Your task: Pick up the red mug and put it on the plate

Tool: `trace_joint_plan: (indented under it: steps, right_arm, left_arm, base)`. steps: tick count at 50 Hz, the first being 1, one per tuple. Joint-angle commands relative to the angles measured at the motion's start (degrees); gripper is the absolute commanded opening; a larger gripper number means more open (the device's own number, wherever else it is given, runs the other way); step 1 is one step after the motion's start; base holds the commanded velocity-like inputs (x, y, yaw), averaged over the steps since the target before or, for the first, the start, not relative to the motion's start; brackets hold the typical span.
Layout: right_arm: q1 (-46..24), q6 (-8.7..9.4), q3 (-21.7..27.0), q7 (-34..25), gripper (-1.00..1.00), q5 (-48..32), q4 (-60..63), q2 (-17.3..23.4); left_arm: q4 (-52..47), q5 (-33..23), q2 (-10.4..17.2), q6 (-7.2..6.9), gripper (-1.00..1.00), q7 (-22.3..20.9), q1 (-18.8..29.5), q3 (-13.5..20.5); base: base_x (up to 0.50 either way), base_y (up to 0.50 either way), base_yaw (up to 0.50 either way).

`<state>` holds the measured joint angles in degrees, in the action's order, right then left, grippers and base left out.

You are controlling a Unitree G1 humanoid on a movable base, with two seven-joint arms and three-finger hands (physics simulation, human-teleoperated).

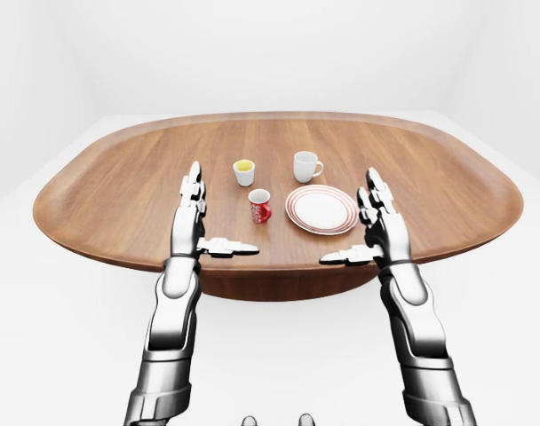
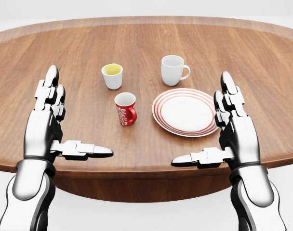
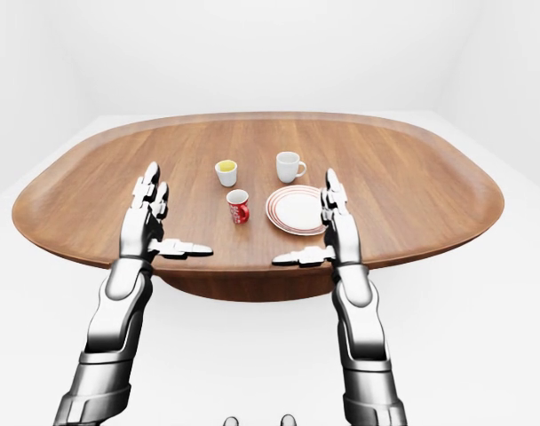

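Red mug [image 2: 126,109], glossy cylinder, on wood-grain table [image 2: 262,62]; both chrome hands splayed wide.

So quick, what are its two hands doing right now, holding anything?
Left hand: open, fingers straight, thumb out, holding nothing.
Right hand: open, empty too, beside the plate.
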<state>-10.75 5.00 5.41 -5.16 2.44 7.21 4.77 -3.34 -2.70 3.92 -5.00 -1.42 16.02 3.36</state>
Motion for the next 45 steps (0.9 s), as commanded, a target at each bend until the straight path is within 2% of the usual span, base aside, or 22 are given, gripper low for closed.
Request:
trace_joint_plan:
  steps: [1,6,7,45]
  right_arm:
    - [-2.27,0.0,0.83,-0.76,1.0,0.02,0.87,1.17]
    - [-2.12,0.0,0.91,-1.01,1.0,-0.24,1.15,1.2]
    - [-2.34,0.0,-0.14,-1.55,1.0,-1.43,0.92,1.49]
    - [-2.81,0.0,-0.03,-2.38,1.0,-2.79,0.1,0.78]
  left_arm:
    - [1.74,-0.59,0.46,0.0,1.0,0.44,2.89,0.25]
    - [0.78,-0.83,0.18,0.0,1.0,0.38,2.6,-0.16]
    - [-1.95,-1.89,-0.15,0.0,1.0,0.49,1.28,-1.21]
    - [-3.49,-2.88,-0.82,0.0,1.0,-0.17,0.45,-1.13]
  base:
    - [0.0,0.0,0.0]
    - [0.0,0.0,0.0]
    - [0.33,0.0,0.0]
    - [0.37,0.0,0.0]
